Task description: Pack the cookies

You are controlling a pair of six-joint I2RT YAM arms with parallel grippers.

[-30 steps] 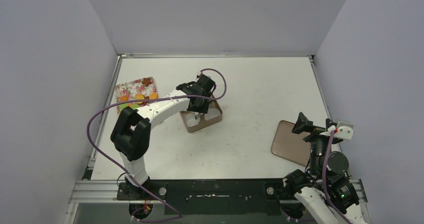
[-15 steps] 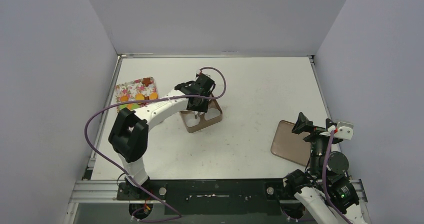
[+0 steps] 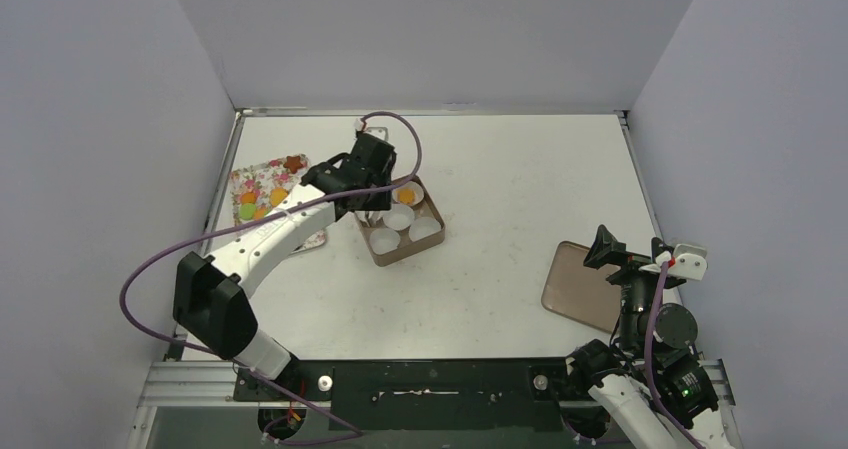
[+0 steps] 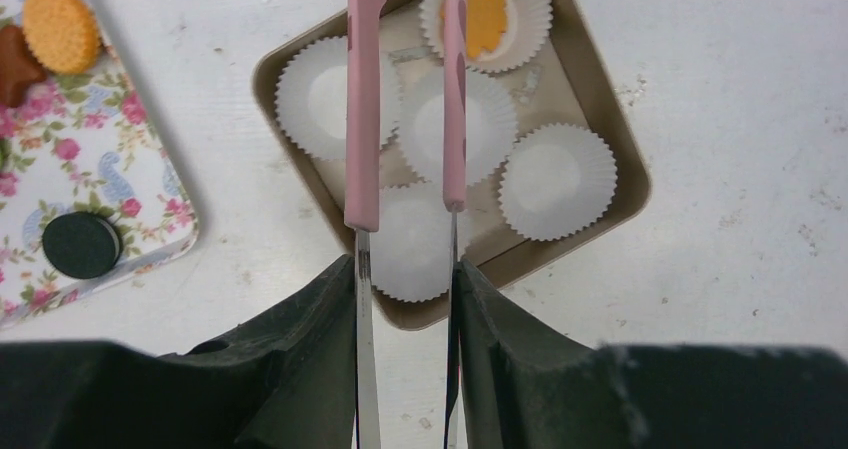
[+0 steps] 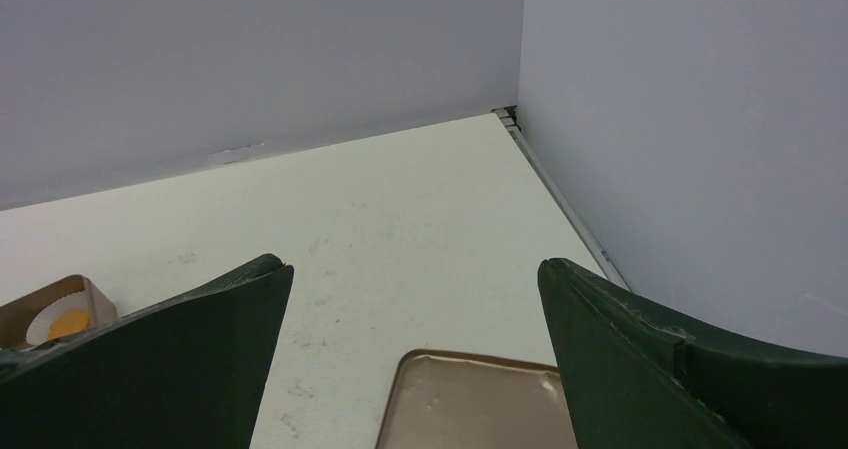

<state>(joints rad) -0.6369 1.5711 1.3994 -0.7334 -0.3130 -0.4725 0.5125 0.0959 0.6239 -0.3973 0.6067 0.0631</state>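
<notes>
My left gripper [image 4: 405,269] is shut on pink-tipped metal tweezers [image 4: 362,99]. The tweezer arms are apart and hold nothing, above a brown square tin [image 4: 610,144] with several white paper cups. One orange flower cookie [image 4: 485,17] lies in the far cup. More cookies sit on a floral tray [image 4: 120,184]: an orange round one [image 4: 62,29], a brown one [image 4: 12,64] and a dark round one [image 4: 82,246]. In the top view the left gripper [image 3: 368,197] is over the tin's [image 3: 385,255] left side. My right gripper [image 5: 415,269] is open and empty.
A flat brown lid [image 3: 580,287] lies at the right, just below my right gripper [image 3: 628,254], and also shows in the right wrist view [image 5: 480,399]. The floral tray [image 3: 262,181] sits by the left wall. Walls enclose the table on three sides.
My left arm has risen higher above the tin. The paper cups and the orange cookie in the far cup now show. The right arm has not moved.
</notes>
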